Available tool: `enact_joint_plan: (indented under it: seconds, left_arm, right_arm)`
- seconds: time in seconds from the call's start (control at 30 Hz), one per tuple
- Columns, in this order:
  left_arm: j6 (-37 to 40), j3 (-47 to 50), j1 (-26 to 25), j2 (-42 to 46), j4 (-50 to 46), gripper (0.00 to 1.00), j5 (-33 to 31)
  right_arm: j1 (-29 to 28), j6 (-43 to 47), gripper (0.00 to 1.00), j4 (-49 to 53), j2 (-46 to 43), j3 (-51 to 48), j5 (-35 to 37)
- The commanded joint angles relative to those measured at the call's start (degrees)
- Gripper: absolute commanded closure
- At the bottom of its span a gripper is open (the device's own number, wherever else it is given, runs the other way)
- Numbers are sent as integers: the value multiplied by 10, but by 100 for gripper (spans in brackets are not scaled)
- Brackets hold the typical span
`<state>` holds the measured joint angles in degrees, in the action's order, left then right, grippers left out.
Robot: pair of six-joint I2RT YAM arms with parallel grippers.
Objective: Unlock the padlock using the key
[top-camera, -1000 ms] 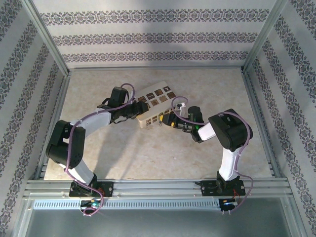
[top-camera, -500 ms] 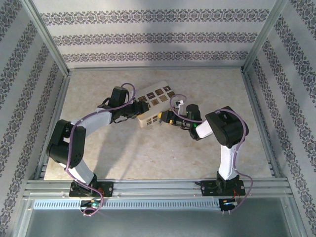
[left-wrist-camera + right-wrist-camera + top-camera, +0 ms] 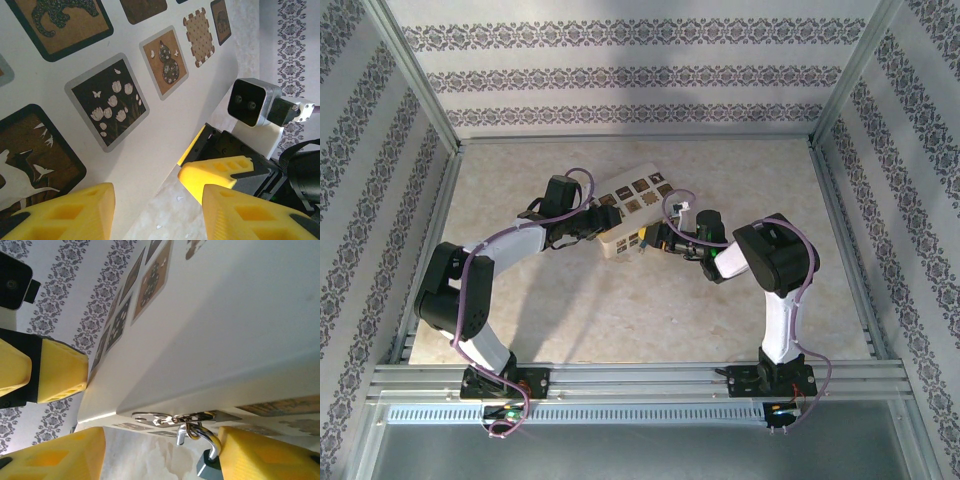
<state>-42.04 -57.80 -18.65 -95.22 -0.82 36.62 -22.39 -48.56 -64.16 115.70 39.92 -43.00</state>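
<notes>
Item: padlock (image 3: 207, 463), small, grey-blue body with a silver shackle; hangs from a metal hasp (image 3: 167, 417) on the near side face of the box (image 3: 636, 199), low down towards the tabletop (image 3: 620, 320)

Box: white, picture tiles on its lid, lying askew mid-tabletop between the two arms

Left pincer (image 3: 591, 226): at the box's left end; in the wrist view its yellow fingers (image 3: 67, 210) stand part-way apart astride the box edge; cannot tell whether it grips the box or only steadies it

Right pincer (image 3: 160, 456): at the hasp face, fingers spread wide with nothing gripped; the padlock sits just beside one finger (image 3: 265, 455), inside the gap

Key: cannot be told apart from the ring and metalwork at the hasp

Step in hand, as judged: approach to the padlock, the lock not yet grasped but already open, so the task is at a late stage

Next move calls for: the right pincer to narrow squarely on the padlock body without pushing it under the box, the box held firm meanwhile
</notes>
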Motion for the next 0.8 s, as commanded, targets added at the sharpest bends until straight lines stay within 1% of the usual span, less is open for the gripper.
enact_joint_plan:
  seconds: [0.0, 0.37, 0.77]
  left_arm:
    - [18, -5, -5, -20, -29, 51, -19]
    - [20, -9, -5, -20, -35, 51, -20]
    - [22, -9, -5, -19, -37, 51, -21]
  right_arm:
    - [-7, -4, 43, -40, -1, -4, -27]
    - [-6, -2, 60, -44, -10, -19, -32]
    - [-4, -2, 72, -43, -7, -21, -29]
